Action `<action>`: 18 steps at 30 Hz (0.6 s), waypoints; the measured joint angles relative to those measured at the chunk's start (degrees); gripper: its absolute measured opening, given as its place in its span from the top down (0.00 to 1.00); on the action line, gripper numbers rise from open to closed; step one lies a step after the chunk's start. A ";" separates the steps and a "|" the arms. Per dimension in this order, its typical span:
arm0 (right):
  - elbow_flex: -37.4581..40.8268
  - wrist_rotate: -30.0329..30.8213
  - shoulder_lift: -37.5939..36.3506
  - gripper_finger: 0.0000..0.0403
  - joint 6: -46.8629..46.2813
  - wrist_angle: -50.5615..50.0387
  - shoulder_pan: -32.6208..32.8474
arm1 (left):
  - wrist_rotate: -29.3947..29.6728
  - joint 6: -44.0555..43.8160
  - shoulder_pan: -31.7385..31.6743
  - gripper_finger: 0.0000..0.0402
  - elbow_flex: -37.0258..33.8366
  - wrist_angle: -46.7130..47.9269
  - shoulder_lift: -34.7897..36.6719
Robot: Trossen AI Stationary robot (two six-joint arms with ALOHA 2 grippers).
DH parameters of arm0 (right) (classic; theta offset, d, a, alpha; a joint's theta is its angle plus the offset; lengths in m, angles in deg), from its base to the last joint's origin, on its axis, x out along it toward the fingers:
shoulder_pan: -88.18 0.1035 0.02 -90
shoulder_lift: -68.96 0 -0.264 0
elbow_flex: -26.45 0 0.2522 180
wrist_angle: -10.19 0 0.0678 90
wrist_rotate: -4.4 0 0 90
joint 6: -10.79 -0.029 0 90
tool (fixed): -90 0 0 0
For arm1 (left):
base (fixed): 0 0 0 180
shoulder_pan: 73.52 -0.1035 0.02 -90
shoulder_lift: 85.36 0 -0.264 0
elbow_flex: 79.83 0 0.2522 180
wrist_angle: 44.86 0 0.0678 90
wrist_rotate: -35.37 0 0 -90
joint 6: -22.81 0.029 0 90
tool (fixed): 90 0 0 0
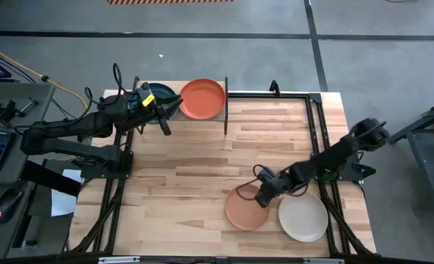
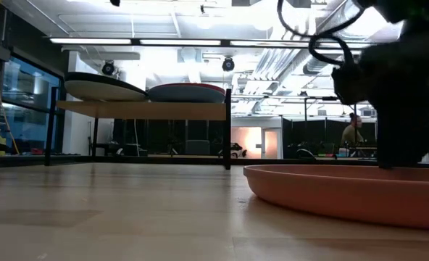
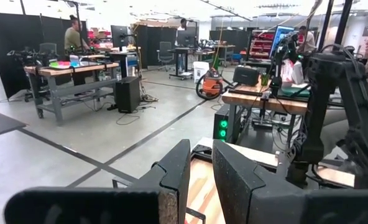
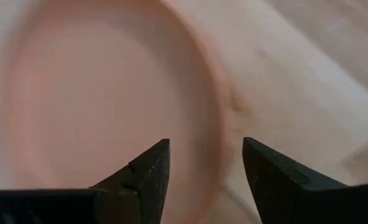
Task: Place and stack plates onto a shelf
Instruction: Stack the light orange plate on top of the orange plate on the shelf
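Hovering beside the shelf (image 1: 232, 94), which carries dark teal (image 1: 162, 95) and red plates (image 1: 202, 99), the left tool (image 1: 160, 117) is nearly closed; the right tool (image 1: 263, 196), fingers apart, straddles the salmon plate's (image 1: 243, 209) rim beside the cream plate (image 1: 303, 217) on the desk (image 1: 188, 183).

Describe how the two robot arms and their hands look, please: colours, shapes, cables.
Both arms are dark, almost black, built of jointed tube-like segments. The left arm carries a looping black cable near its wrist; the left hand has two flat, wedge-shaped dark fingers. The right arm also has a black cable curling by its wrist. The right hand has two dark, pointed fingers.
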 joint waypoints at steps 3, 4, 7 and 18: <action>-1.57 2.27 3.12 0.55 0.01 -1.76 0.57 | 0.00 0.00 0.00 0.85 0.00 -0.62 0.00; -2.09 2.33 3.75 0.55 0.22 -1.71 0.60 | -0.02 0.00 0.00 0.85 0.00 -0.67 0.00; -3.79 2.71 6.07 0.57 0.40 -2.01 0.65 | -0.02 0.00 -0.02 0.85 0.00 -0.67 -0.02; -7.19 3.37 8.29 0.97 0.40 -9.07 0.50 | 0.00 -3.12 0.98 0.85 0.00 0.10 0.84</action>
